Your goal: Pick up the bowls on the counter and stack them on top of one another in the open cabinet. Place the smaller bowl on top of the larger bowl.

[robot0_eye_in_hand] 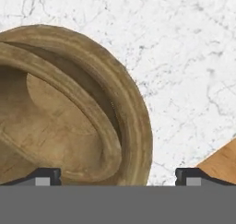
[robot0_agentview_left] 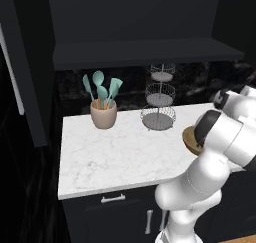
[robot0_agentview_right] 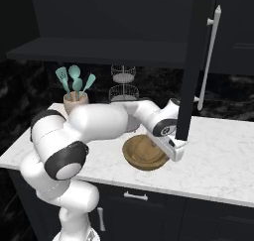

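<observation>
On the counter (robot0_agentview_left: 110,152) sit two tan wooden bowls, one inside the other. The smaller bowl (robot0_eye_in_hand: 55,121) lies tilted within the larger bowl (robot0_eye_in_hand: 133,112), whose thick rim wraps around it. From the right base the pair (robot0_agentview_right: 141,155) rests near the counter's middle; from the left base just an edge (robot0_agentview_left: 189,139) peeks out behind my arm. My gripper (robot0_eye_in_hand: 118,176) hovers open right above the bowls' rim, fingertips (robot0_eye_in_hand: 46,176) wide apart and holding nothing. The hand (robot0_agentview_right: 171,150) hangs over the bowls' right side. The open cabinet's dark shelf (robot0_agentview_left: 145,52) runs above the counter.
A beige cup with teal utensils (robot0_agentview_left: 103,113) and a three-tier wire basket stand (robot0_agentview_left: 159,109) stand at the back of the counter. An open dark cabinet door (robot0_agentview_right: 191,61) with a silver handle (robot0_agentview_right: 211,56) hangs just in front of my wrist. Another door (robot0_agentview_left: 30,87) stands at the left.
</observation>
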